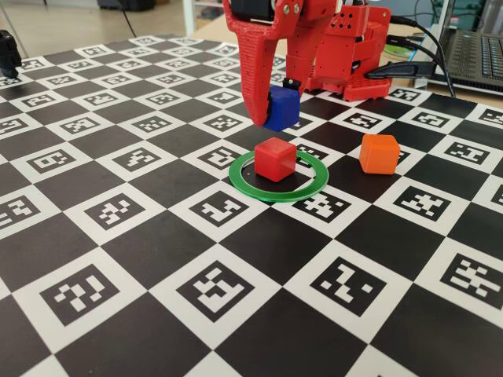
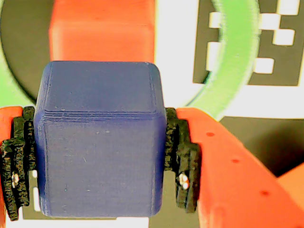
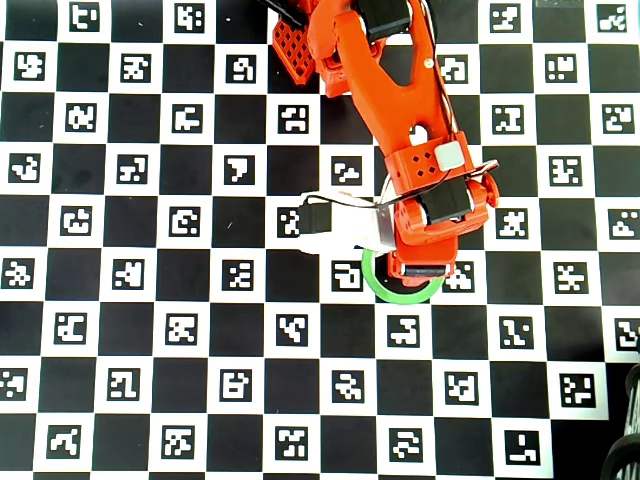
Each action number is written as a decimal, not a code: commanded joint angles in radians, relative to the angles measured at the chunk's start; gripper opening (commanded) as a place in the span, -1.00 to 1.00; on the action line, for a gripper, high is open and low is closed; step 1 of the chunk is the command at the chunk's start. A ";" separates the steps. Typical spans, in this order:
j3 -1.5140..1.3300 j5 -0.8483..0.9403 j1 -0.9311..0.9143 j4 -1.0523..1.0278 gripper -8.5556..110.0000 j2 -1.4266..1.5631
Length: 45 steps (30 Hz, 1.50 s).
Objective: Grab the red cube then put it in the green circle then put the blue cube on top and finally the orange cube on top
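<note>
Claw (image 1: 271, 110) clenched on the blue cube (image 1: 280, 108) — the wrist view confirms it, with black ribbed pads (image 2: 183, 159) pressed against both side faces of the blue cube (image 2: 99, 142) and no gap visible on either side. In the fixed view the held cube hangs clear of the worktop (image 1: 157, 259), above and slightly behind the red cube (image 1: 275, 159), with a visible gap between the two.

Red cube sits upright inside the green circle (image 1: 259, 191), resting on the checkered surface and not touching the ring at any visible point. In the wrist view the red cube (image 2: 102, 31) appears directly beyond the blue one, and an arc of the green circle (image 2: 235, 61) curves away to the right of it.

Orange cube (image 1: 380, 153) stands on the worktop outside the ring, to the right of the green circle in the fixed view and clearly apart from it — untouched by the claw.

In the overhead view the arm (image 3: 400, 110) covers most of the ring; only the lower arc of the green circle (image 3: 400, 295) shows beneath it. None of the three cubes can be made out in that view.
</note>
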<state>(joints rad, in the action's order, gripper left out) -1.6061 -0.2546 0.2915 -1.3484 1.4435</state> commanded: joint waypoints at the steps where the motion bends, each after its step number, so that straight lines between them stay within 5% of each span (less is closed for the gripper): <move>1: 0.008 0.020 0.011 0.012 -0.81 0.086; 45: -0.100 0.078 0.008 0.118 -0.76 0.049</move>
<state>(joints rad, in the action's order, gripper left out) -1.7089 -0.1917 0.2915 -1.2471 1.4435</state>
